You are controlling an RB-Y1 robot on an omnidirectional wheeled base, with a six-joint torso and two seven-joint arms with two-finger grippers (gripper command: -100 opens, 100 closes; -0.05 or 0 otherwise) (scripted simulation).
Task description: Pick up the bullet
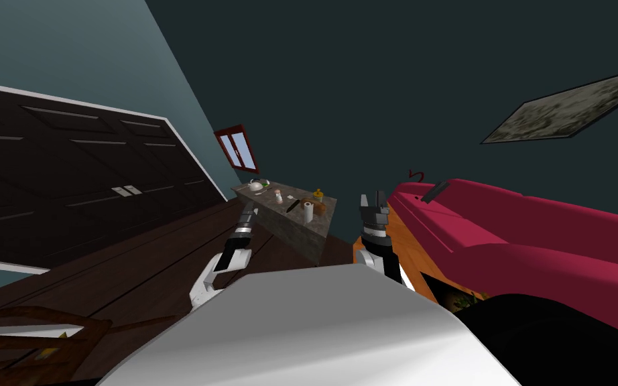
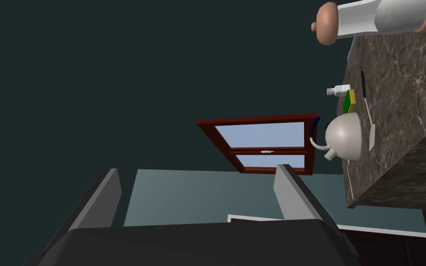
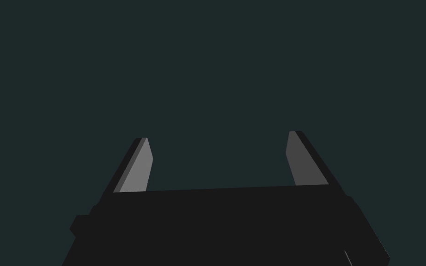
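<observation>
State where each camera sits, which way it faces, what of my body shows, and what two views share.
Head view: on the head, rolled, looking down and forward at a dark marble counter, dark panelled door and crimson sofa; left arm and right arm show.
Left wrist view: on the left hand, facing past the counter toward a red-framed window; jaws open.
Right wrist view: on the right hand, facing a dark teal surface; jaws open.
Shared by head and left wrist: counter, window, white round kettle.
</observation>
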